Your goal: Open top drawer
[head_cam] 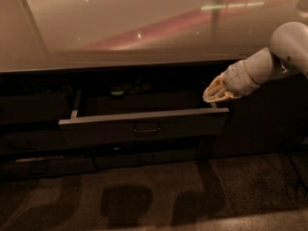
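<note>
Top drawer (183,124): dark grey front, below the counter (144,28), standing part-way out toward the near side. Probably rigid, rail-guided, moderate pull.
Hold point: small loop handle (147,128) at centre front.
Gripper (215,93): at the drawer's far right corner, just above its top edge. It is closed.

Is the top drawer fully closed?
No, the top drawer stands pulled well out, its left side rail exposed, with the gripper just above its right end.

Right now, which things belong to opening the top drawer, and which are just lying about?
Job: top drawer, pulled out; its handle; gripper above the drawer's right end.
Lying about: countertop; lower drawer; dim items inside the drawer.
</note>
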### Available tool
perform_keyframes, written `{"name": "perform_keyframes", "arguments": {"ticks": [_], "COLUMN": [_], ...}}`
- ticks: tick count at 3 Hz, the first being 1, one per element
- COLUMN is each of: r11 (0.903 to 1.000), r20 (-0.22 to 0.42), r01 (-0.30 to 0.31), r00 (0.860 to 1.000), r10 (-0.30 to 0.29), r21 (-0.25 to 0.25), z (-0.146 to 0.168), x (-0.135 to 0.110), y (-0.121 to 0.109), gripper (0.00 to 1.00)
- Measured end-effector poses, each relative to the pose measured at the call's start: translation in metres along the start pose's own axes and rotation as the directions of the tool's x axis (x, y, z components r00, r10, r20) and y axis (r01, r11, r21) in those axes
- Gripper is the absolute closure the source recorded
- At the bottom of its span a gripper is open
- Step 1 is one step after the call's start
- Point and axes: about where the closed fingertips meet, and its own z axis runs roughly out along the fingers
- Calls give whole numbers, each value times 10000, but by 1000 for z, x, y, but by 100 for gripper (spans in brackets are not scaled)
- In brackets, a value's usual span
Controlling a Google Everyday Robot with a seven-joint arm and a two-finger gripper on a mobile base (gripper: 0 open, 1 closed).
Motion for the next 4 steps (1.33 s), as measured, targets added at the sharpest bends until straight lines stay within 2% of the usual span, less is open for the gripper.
{"name": "perform_keyframes", "arguments": {"ticks": [1, 2, 4], "r11": [9991, 9906, 9887], "r20": [-468, -1103, -1087], "r01": [-362, -1172, -1289], "r00": [9983, 9879, 9868], "r10": [350, 1091, 1203], "r21": [-239, -702, -759], "z": [7, 20, 25], "x": [12, 37, 39], "y": [-8, -29, -31], "gripper": [100, 100, 100]}}
